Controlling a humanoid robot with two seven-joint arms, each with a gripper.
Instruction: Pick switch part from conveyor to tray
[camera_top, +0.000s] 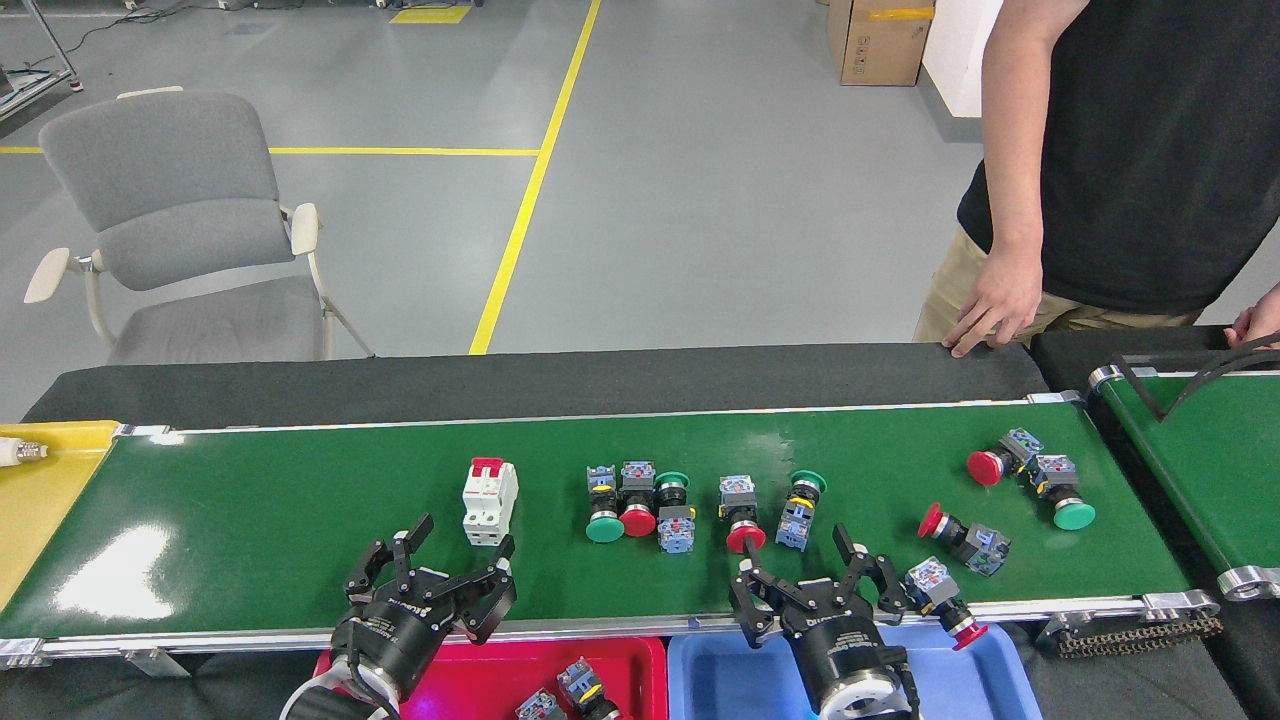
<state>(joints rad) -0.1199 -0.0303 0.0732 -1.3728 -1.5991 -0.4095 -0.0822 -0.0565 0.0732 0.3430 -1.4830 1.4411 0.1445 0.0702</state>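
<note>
The conveyor (250, 520) is a wide glossy green belt that carries several switch parts. A white breaker with a red top (490, 499) lies left of centre. Red and green push-button switches (637, 506) lie in a cluster mid-belt, and more lie to the right (1060, 494). My left gripper (462, 560) is open over the belt's near edge, just in front of the breaker. My right gripper (800, 580) is open too, just in front of a red button switch (740, 510). Another switch (940, 595) lies on the near rail beside it. A red tray (480, 670) with switch parts inside and a blue tray (720, 680) sit below the near rail.
A person in a black shirt stands at the far right with a hand (985, 305) on the black table edge. A narrower green belt (1200, 460) joins at the right. A yellow tray (40, 480) sits at the belt's left end. A grey chair (180, 230) stands behind.
</note>
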